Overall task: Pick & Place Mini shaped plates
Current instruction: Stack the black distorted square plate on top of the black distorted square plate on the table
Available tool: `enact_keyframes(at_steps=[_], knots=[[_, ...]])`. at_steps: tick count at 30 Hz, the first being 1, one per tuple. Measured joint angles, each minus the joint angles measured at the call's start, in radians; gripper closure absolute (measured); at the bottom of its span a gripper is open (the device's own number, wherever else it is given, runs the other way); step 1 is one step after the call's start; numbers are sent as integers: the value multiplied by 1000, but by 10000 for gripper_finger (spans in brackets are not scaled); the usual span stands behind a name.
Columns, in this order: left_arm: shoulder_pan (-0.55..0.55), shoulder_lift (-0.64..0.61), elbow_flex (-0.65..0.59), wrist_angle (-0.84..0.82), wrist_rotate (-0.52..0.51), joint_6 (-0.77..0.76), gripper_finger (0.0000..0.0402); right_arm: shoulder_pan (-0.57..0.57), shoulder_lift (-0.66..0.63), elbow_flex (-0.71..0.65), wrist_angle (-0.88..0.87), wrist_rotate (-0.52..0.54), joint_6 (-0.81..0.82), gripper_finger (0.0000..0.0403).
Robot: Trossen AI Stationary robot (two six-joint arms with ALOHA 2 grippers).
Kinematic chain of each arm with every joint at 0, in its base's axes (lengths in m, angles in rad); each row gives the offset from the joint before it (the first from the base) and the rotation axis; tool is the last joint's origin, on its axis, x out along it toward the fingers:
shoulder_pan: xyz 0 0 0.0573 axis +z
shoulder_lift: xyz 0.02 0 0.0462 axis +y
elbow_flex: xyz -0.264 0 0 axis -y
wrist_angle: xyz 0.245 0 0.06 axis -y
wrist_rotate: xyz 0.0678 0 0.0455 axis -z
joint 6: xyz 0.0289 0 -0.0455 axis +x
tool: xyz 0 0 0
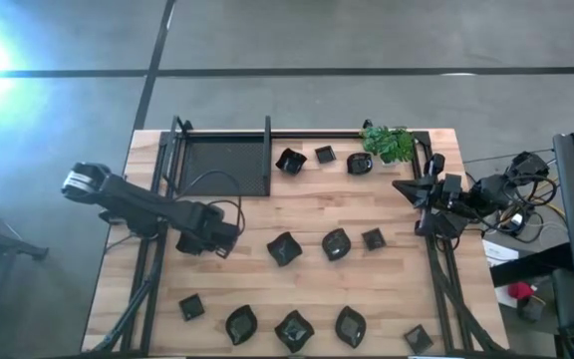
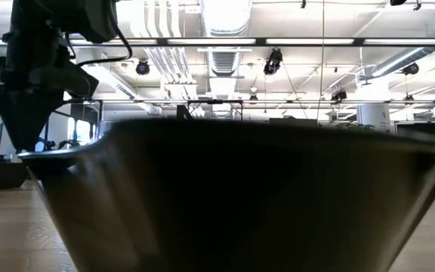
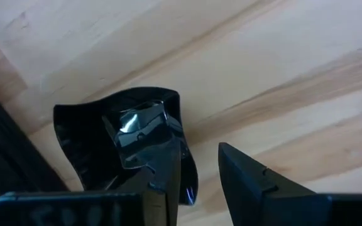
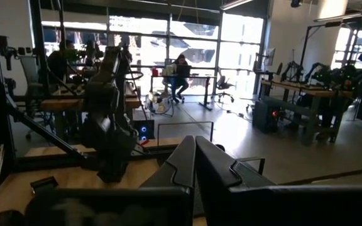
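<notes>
Left wrist view showed the left gripper (image 3: 197, 172) w/ jaws apart straddling the rim of a small glossy plate (image 3: 137, 135) near the worktop's left edge: prob. light, stiff, slippery, breakable, so pinch the rim; right gripper (image 4: 195, 157) closed, idle by the right edge.

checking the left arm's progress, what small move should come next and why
Probably close the left tool on the mini plate's rim. Its fingers stand open, and the mini plate rests on the table with one finger at its rim, so it looks ready to be gripped. The right tool waits shut at the table's right edge.

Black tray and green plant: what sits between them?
Three mini plates in a row, between tray and plant; the high view shows it.
</notes>
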Motion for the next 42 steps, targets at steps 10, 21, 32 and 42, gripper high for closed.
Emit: enact_keyframes(at_steps=[10,21,32,42], knots=[[0,41,0,-4,-12,-8,301,0,0,0,0,-1,-4,394],[0,56,-36,-5,-41,-73,301,0,0,0,-1,-2,-4,394],[0,54,-49,17,-47,-108,301,0,0,0,-2,-2,-3,394],[0,54,-123,145,-92,-156,301,0,0,0,-3,-2,-54,394]])
